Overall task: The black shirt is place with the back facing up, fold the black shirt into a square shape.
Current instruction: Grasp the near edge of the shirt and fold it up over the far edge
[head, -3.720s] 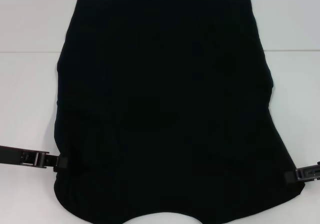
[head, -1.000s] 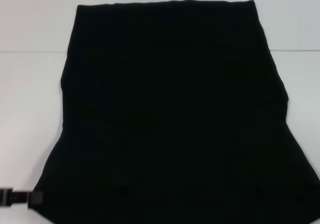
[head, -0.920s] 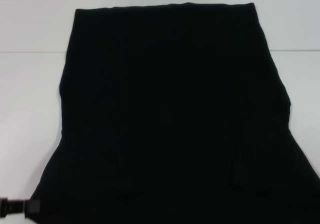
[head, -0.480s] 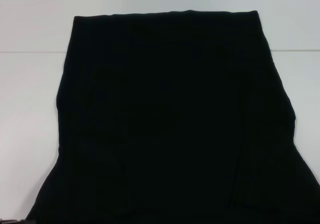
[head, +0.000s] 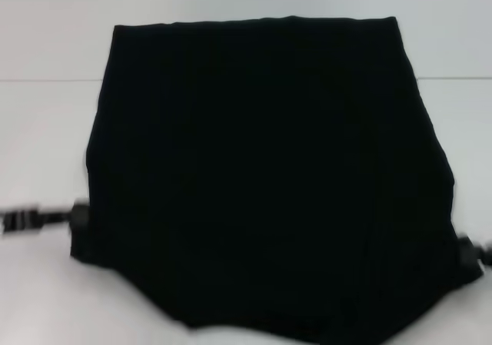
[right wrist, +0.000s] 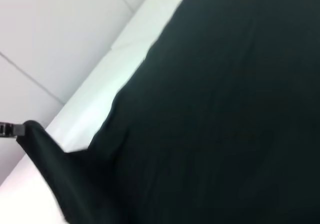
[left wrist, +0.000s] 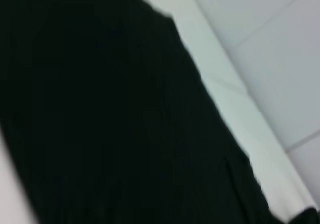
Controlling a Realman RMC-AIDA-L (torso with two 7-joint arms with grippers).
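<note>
Left gripper [head: 77, 216] at the left side edge of the black shirt [head: 269, 176], clenched on the fabric there – arm reaching in from the left border of the head view. Right gripper [head: 466, 251] at the opposite side edge, low on the right, likewise closed on the cloth. Black shirt stretched between the two, near edge lifted and sagging in a curve, far edge straight and lying on the white table [head: 46, 145]. In the right wrist view, left gripper [right wrist: 20, 129] gripping a drawn-out corner of shirt; fabric filling both wrist views
</note>
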